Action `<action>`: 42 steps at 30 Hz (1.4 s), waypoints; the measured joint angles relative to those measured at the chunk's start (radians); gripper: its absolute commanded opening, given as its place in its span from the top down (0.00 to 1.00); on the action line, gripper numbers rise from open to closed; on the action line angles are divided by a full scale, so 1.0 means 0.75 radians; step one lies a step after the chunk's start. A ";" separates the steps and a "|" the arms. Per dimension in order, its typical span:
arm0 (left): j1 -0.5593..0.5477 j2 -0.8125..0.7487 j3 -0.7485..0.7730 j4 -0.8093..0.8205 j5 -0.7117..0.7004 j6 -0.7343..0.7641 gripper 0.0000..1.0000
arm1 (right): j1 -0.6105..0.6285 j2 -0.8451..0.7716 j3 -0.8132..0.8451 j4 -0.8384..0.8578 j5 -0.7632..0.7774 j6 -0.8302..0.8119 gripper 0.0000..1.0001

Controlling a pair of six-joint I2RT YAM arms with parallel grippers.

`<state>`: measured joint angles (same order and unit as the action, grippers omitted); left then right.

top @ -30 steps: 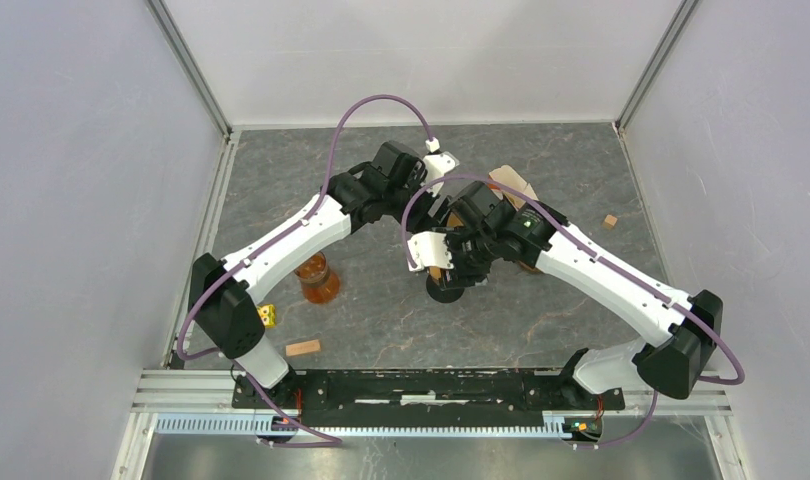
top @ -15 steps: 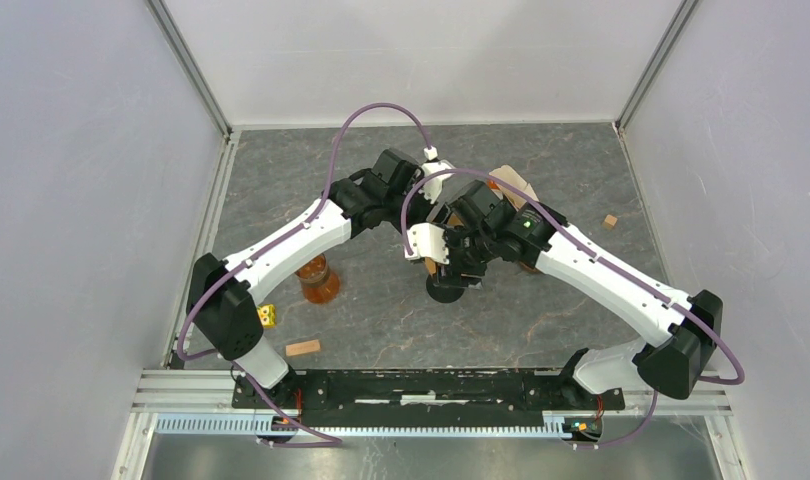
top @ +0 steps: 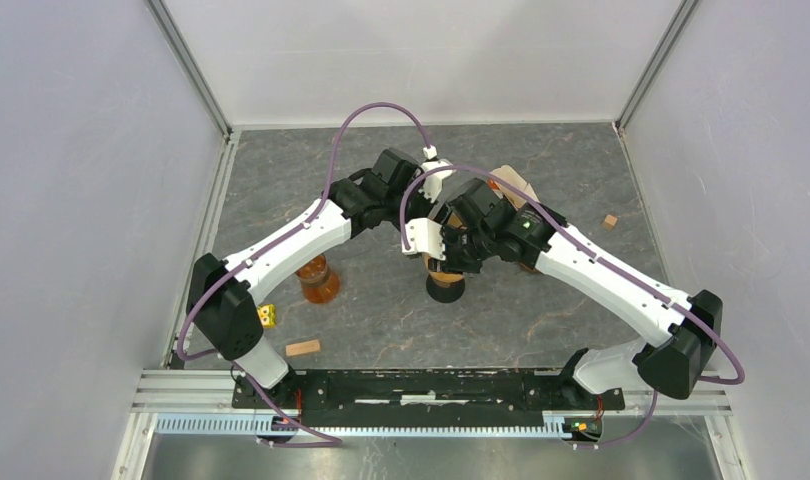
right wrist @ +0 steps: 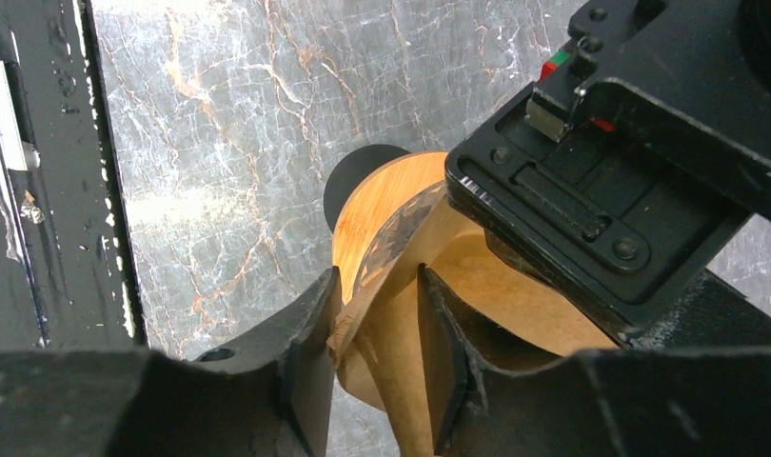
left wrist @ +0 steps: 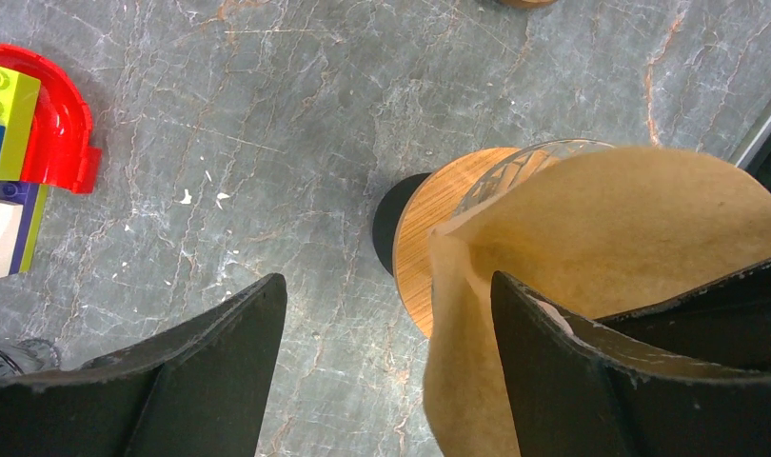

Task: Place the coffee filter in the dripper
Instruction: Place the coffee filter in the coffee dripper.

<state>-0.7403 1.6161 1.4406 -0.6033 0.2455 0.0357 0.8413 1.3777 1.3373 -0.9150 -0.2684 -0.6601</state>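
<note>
The dripper [left wrist: 448, 228] is a glass cone in a wooden collar on a black base [top: 444, 291], standing mid-table. The brown paper coffee filter [left wrist: 601, 238] sits tilted over its mouth, partly inside the glass. My right gripper [right wrist: 378, 276] hangs over the dripper [right wrist: 382, 205]. Its jaws are half closed around the filter's near wall [right wrist: 401, 333], and the crumpled rim touches the left finger, with a gap still showing. My left gripper [left wrist: 386, 281] is wide open just behind the dripper. Its right finger [left wrist: 591, 381] lies against the filter and its left finger is over bare table.
An amber jar [top: 318, 280] stands left of the dripper. A yellow block [top: 267, 316] and a wooden block [top: 302, 348] lie near the left arm's base. A small block [top: 609, 221] lies far right. Red and yellow toy bricks [left wrist: 29, 143] lie close to the left gripper.
The right gripper's jaws have narrowed around the filter's wall, and its wrist has shifted slightly toward the back. The left arm has barely moved.
</note>
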 measured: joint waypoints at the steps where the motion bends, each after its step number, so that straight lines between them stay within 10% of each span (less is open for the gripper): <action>1: 0.000 0.000 0.000 0.000 0.000 -0.002 0.16 | 0.002 0.000 -0.004 0.007 0.001 0.001 0.65; 11: 0.000 0.000 0.000 0.000 -0.001 -0.003 0.16 | 0.005 -0.001 -0.044 0.027 0.025 -0.007 0.72; 42: 0.000 0.012 -0.007 0.004 -0.013 -0.002 0.16 | 0.005 -0.046 -0.254 0.167 0.055 -0.082 0.50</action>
<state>-0.7403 1.6249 1.4353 -0.6003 0.2359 0.0345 0.8448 1.3434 1.1465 -0.7898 -0.2268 -0.7219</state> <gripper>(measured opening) 0.847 0.488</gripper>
